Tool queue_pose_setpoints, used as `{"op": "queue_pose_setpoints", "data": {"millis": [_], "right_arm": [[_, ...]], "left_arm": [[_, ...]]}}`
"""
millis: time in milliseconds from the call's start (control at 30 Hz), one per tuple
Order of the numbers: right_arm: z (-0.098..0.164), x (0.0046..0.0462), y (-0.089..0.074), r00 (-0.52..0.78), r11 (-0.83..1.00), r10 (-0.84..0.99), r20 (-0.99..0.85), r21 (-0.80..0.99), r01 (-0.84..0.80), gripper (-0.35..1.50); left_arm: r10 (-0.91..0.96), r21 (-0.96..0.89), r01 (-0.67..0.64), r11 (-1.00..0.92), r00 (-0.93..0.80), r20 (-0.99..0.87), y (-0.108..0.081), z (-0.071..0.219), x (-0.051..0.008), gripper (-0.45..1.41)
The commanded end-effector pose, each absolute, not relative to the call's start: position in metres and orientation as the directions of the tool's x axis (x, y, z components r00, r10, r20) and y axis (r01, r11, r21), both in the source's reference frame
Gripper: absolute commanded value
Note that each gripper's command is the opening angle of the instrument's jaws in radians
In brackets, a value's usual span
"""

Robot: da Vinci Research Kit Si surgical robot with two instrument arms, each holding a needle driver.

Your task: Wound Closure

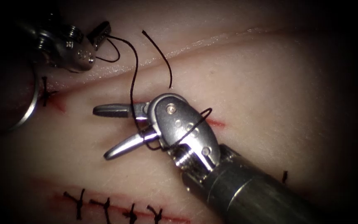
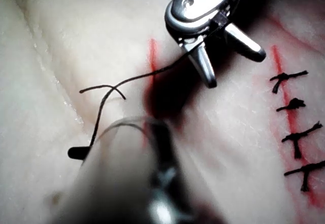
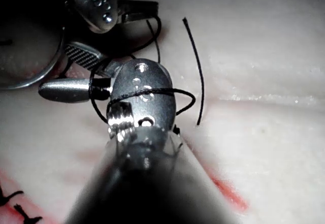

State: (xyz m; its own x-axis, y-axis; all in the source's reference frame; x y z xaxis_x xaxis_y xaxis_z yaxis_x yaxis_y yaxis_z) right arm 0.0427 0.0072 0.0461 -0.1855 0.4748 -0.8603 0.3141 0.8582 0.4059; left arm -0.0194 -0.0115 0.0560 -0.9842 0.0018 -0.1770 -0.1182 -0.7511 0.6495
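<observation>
My left tool [image 1: 100,35] sits at the upper left, left of the cut, with its jaws shut on the black thread [image 1: 134,74]. From there the thread runs down to my right tool [image 1: 103,132], which lies across the cut [image 1: 216,122] with its jaws open and holding nothing. A loop of thread [image 3: 152,93] is wound round the right tool's wrist. A free thread end [image 1: 162,58] lies on the tissue above it. The curved needle [image 1: 29,111] rests at the far left, outside both tools; I cannot tell whether it touches the tissue.
One tied stitch [image 1: 44,92] stands well to the left of the cut, where there is red fluid. A second cut near the front carries several tied stitches [image 1: 105,206]. A pale ridge of tissue [image 1: 212,39] runs across behind the tools.
</observation>
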Motion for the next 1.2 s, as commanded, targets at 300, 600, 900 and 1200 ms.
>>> {"op": "queue_pose_setpoints", "data": {"millis": [300,600,900,1200], "right_arm": [[0.046,0.0413,0.01,-0.307,0.891,0.453,-0.837,0.415,0.183,0.81],[0.047,0.0415,0.011,-0.33,0.927,0.359,-0.873,0.375,0.016,1.1],[0.048,0.0416,0.011,-0.242,0.94,0.288,-0.926,0.322,-0.112,1.25],[0.048,0.0419,0.011,-0.137,0.939,0.247,-0.959,0.272,-0.211,1.31]], "left_arm": [[0.024,0.62,-0.13,-0.774,-0.984,-0.176,-0.017,0.058,-0.0186,-0.45],[0.035,0.617,-0.142,-0.774,-0.983,-0.182,-0.021,0.055,-0.0195,-0.45],[0.037,0.616,-0.146,-0.774,-0.982,-0.186,-0.025,0.052,-0.0203,-0.45],[0.033,0.612,-0.144,-0.778,-0.981,-0.189,-0.028,0.05,-0.0222,-0.45]]}}
